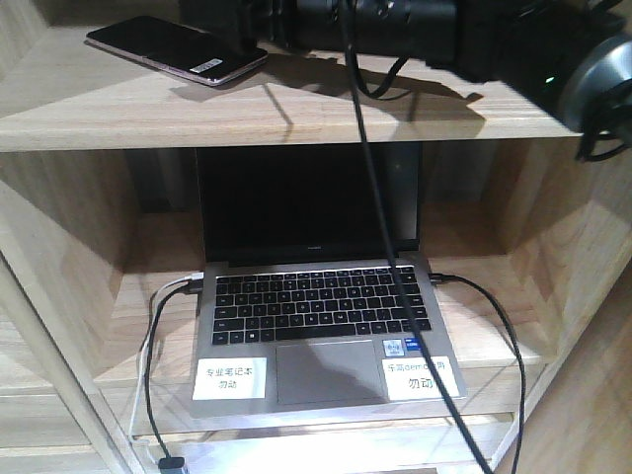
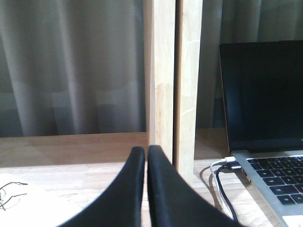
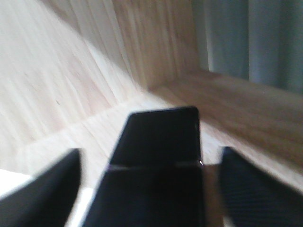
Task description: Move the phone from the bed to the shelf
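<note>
Phone [image 1: 178,49] flat on shelf [image 1: 296,114]; right gripper [image 3: 151,189] spread wide, straddling it; left gripper [image 2: 146,156] closed, empty.

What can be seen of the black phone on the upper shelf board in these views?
The flat glossy black foldable phone lies face up on the thick pale wooden shelf board, above the compartment with the open silver laptop. It has a pinkish-gold edge and a small white sticker near its right end. In the right wrist view a crease crosses its middle, and it lies between the two spread fingers of the open right tool, neither clearly touching it.
</note>
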`<state>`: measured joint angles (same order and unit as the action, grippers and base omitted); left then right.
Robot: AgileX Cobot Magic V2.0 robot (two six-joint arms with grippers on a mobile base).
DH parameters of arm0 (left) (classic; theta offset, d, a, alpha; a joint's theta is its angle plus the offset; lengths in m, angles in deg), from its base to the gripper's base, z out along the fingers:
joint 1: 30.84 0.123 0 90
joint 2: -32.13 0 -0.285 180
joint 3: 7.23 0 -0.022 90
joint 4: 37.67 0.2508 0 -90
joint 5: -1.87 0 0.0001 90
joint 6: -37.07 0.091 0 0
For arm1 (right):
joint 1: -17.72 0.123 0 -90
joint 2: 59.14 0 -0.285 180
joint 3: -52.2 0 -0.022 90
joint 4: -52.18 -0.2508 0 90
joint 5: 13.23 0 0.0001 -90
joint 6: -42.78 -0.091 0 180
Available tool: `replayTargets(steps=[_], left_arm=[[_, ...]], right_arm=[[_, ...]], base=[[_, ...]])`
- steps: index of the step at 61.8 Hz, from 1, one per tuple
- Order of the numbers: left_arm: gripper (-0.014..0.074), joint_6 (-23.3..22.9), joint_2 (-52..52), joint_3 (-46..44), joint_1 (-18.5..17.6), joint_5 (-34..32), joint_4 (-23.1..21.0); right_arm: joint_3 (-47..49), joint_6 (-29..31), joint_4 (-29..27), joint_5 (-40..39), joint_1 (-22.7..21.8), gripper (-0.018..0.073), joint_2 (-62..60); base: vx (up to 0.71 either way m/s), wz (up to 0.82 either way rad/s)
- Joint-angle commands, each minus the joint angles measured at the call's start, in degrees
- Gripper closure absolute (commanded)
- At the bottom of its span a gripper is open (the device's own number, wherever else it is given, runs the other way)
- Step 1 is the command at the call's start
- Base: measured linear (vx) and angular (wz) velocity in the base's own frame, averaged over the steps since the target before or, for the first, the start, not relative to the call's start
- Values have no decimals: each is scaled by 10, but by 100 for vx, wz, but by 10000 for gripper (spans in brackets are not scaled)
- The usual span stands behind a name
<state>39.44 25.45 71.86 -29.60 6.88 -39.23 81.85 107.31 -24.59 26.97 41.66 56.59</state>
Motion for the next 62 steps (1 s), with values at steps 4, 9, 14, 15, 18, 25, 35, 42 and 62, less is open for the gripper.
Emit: replayTargets(steps=[4, 9, 14, 15, 18, 25, 35, 42, 62], left_arm=[[595, -5, 4, -14, 2, -41, -6], [595, -5, 4, -14, 2, -41, -6], [595, -5, 4, -14, 2, -41, -6], [595, -5, 4, -14, 2, -41, -6], [595, -5, 4, -14, 2, -41, -6], [595, -5, 4, -14, 2, -41, -6], [595, -5, 4, -14, 2, -41, -6], [595, -5, 4, -14, 2, -41, -6], [595, -5, 4, -14, 2, -41, -6]], right_arm=[[18, -31, 18, -10, -2, 391, -58], [18, -79, 60, -9, -2, 570, -73], [18, -120, 101, -9, -2, 572, -86], [18, -126, 109, -9, -2, 571, -90], [18, -143, 140, -9, -2, 565, -98], [16, -190, 216, -9, -2, 565, -118], [16, -262, 311, -13, -2, 565, -146], [16, -289, 353, -22, -2, 565, -165], [-26, -368, 440, -102, -2, 565, -215]], base=[[0, 0], [0, 0], [0, 0], [0, 0], [0, 0], [0, 0], [0, 0], [0, 0], [0, 0]])
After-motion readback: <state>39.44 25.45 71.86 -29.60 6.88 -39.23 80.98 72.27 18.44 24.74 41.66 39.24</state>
